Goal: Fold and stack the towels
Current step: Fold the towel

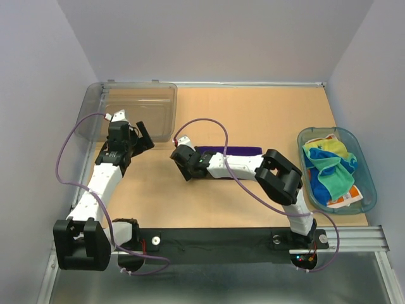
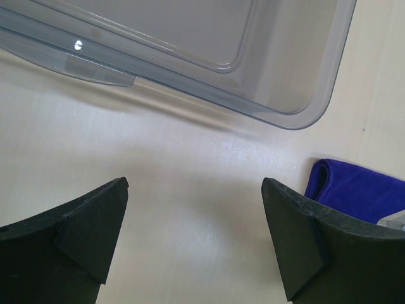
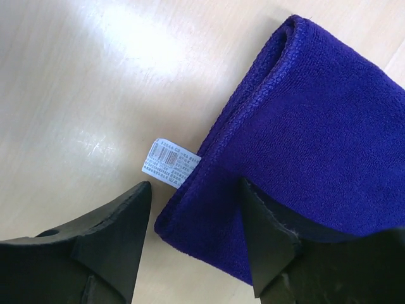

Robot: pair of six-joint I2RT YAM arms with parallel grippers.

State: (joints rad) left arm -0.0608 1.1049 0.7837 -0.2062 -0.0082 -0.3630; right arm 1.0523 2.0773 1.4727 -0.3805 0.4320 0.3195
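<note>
A purple towel [image 1: 243, 151] lies folded in a long strip at mid table, its white label [image 3: 169, 161] sticking out of the left end. My right gripper [image 1: 181, 162] is low over that end. In the right wrist view the right gripper [image 3: 196, 183] is open astride the towel's near corner [image 3: 304, 126], with one finger [image 3: 266, 234] over the cloth and the other [image 3: 114, 234] over bare table. My left gripper [image 1: 144, 136] stands wide open and holds nothing; the left wrist view shows the left gripper [image 2: 195, 182] above bare table, with the purple towel's end [image 2: 361, 190] at the right. Other towels [image 1: 329, 168] are bunched in the basket.
A clear grey plastic bin [image 1: 136, 107] sits at the back left, its corner [image 2: 266, 63] just beyond my left fingers. The teal oval basket [image 1: 370, 190] stands by the right wall. Walls close in the table's left, back and right sides.
</note>
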